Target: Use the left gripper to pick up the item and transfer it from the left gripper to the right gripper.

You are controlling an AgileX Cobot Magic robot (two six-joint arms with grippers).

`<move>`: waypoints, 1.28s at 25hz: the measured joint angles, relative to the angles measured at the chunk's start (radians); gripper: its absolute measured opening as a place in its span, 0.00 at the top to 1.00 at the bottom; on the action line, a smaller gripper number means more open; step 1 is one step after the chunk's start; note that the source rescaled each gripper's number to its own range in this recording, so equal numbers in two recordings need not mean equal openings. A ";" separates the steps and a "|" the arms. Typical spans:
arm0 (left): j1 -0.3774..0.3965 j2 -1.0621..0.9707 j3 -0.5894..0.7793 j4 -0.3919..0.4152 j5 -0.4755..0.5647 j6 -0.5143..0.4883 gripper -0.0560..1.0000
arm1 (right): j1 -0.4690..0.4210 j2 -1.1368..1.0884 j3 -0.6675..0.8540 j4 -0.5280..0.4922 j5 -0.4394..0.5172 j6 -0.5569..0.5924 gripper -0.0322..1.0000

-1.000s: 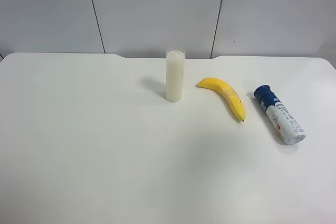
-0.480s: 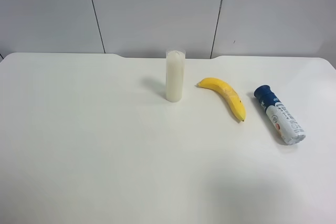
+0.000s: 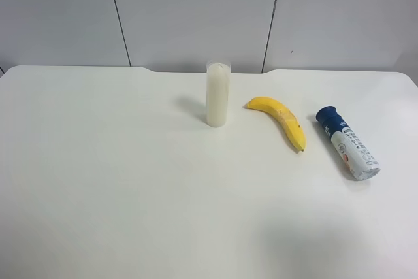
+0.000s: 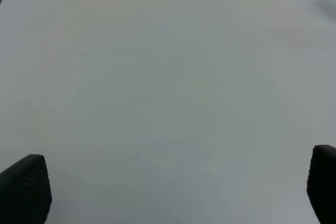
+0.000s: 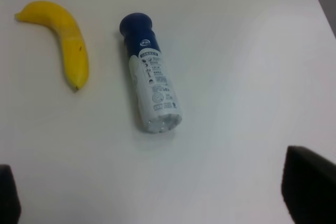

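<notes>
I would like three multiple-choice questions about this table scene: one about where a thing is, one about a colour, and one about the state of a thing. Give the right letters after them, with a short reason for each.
1. Which thing lies between the tall white cylinder and the bottle on the table?
A. a cup
B. the banana
C. a spoon

2. What colour is the bottle's cap?
A. dark blue
B. red
C. green

3. How does the bottle rest?
A. upright on its base
B. held in a gripper
C. lying on its side

Answers:
1 B, as the high view shows the banana in the gap between the two.
2 A, as the right wrist view shows the wide cap dark blue.
3 C, as both views show it flat on the table, with nothing touching it.
</notes>
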 joint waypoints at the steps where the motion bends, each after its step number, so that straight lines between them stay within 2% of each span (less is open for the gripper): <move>1: 0.000 0.000 0.000 0.000 0.000 0.000 0.01 | 0.000 0.000 0.000 0.000 0.000 0.000 0.00; 8: 0.000 0.000 0.000 0.000 0.000 0.000 0.01 | 0.003 0.000 0.000 0.000 -0.001 0.000 0.00; 15: 0.000 0.000 0.000 0.000 0.000 0.000 0.01 | 0.086 -0.026 0.000 0.000 -0.001 0.000 0.00; 32: 0.000 0.000 0.000 0.000 0.000 0.000 0.01 | 0.086 -0.026 0.000 0.000 -0.001 0.000 0.00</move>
